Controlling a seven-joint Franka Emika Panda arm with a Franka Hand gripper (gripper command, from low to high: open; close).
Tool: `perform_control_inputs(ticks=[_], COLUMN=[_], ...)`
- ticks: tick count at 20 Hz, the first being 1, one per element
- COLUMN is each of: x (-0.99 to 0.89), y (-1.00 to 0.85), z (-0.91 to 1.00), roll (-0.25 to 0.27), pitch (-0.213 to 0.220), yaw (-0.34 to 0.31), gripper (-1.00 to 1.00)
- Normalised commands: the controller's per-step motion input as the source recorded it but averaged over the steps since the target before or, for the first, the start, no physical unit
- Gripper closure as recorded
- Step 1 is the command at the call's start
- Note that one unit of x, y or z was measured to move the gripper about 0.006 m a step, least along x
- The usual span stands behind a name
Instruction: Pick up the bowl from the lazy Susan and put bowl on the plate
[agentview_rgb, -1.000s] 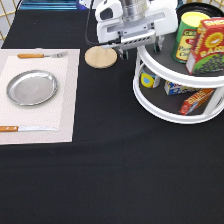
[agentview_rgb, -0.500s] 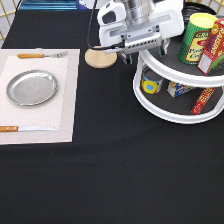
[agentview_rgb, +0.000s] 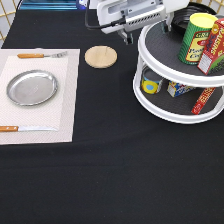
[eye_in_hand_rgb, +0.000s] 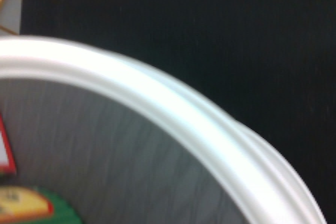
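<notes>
The white two-tier lazy Susan (agentview_rgb: 166, 76) stands at the exterior view's right. The glossy black bowl (agentview_rgb: 180, 16) sits at the back of its top tier, mostly hidden behind my hand and a green can. My gripper (agentview_rgb: 126, 35) hangs at the exterior view's top, over the left edge of the top tier and just left of the bowl, holding nothing that I can see. The silver plate (agentview_rgb: 31, 87) lies empty on a pale placemat at the left. The wrist view shows the turntable's white rim (eye_in_hand_rgb: 187, 125) and its grey tray surface (eye_in_hand_rgb: 112, 165) close up.
A round wooden coaster (agentview_rgb: 100, 56) lies between the placemat (agentview_rgb: 67, 107) and the turntable. A fork (agentview_rgb: 40, 55) and a knife (agentview_rgb: 25, 128) flank the plate. A green can (agentview_rgb: 197, 37) and a red box (agentview_rgb: 212, 45) stand on the top tier, with small packages on the lower tier.
My gripper has risen toward the exterior view's top and now hangs higher beside the top tier. The plate has not moved, but the turntable has turned a little, and the bowl with it.
</notes>
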Motion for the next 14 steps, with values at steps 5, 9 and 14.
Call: perform_control_inputs(ticks=[5, 9, 14], x=[-0.50, -0.33, -0.24], y=[-0.01, 0.00, 0.00], z=[-0.09, -0.12, -0.23], roll=[-0.058, -0.043, -0.020], pitch=[0.096, 0.145, 0.174], yaw=[0.066, 0.061, 0.062], gripper=[-1.00, -1.00, -1.00])
